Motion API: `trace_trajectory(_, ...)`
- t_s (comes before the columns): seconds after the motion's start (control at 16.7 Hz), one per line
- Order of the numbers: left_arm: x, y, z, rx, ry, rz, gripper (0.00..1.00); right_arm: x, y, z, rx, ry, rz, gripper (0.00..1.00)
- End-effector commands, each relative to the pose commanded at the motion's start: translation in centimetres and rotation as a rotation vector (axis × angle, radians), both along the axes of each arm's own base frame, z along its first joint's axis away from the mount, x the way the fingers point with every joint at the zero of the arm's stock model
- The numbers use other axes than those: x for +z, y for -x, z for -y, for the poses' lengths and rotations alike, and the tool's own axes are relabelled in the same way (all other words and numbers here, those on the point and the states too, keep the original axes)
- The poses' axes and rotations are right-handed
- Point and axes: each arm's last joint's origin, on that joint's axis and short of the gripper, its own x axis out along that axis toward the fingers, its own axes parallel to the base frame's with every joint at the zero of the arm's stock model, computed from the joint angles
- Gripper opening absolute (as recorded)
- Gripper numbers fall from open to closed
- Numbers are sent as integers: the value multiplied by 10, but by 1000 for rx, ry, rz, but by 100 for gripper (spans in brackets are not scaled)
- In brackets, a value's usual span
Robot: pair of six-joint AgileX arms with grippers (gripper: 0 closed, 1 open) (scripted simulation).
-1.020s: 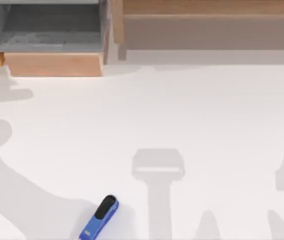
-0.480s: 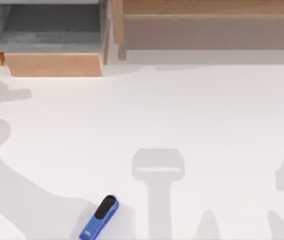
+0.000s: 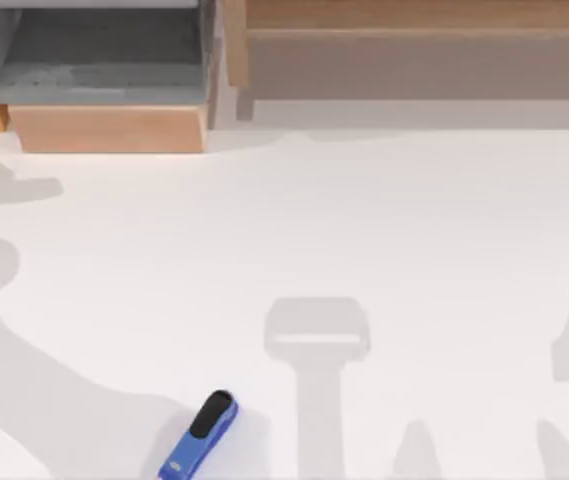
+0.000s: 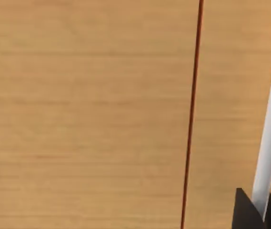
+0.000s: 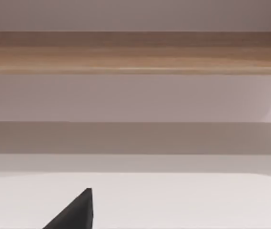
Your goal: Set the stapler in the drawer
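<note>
The blue stapler [image 3: 200, 436] with its black top lies slanted on the white table near the front edge, left of centre. The drawer [image 3: 109, 128] is still shut at the far left edge; the grey space at the back left is an open compartment of the cabinet. No gripper is near the stapler. In the left wrist view a dark corner of my left gripper [image 4: 249, 214] sits close against a tan wooden surface [image 4: 87, 114]. In the right wrist view a dark tip of my right gripper [image 5: 75, 213] hangs over the white table, facing the back.
A long wooden shelf [image 3: 424, 65] with a brown recess runs along the back right; the shelf [image 5: 135, 50] also appears in the right wrist view. Arm shadows fall on the table at the left and front right.
The left arm's shadow at the table's left edge has shifted slightly. The stapler and the drawer have not moved.
</note>
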Motion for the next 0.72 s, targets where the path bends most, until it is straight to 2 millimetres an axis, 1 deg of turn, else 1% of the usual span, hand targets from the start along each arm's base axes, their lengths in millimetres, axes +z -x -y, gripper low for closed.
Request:
trace_trajectory(0.18, 0, 15, -2, 1, -2, 1, 0, 0, 0, 0, 0, 0, 0, 100)
trace_trajectory(0.48, -1, 56, -1, -1, 4, -5, 0, 0, 0, 0, 0, 0, 0, 100)
trace_trajectory(0.6, 0, 62, -1, -1, 1, -1, 0, 0, 0, 0, 0, 0, 0, 100)
trace_trajectory(0.72, 0, 62, -1, -1, 1, -1, 0, 0, 0, 0, 0, 0, 0, 100)
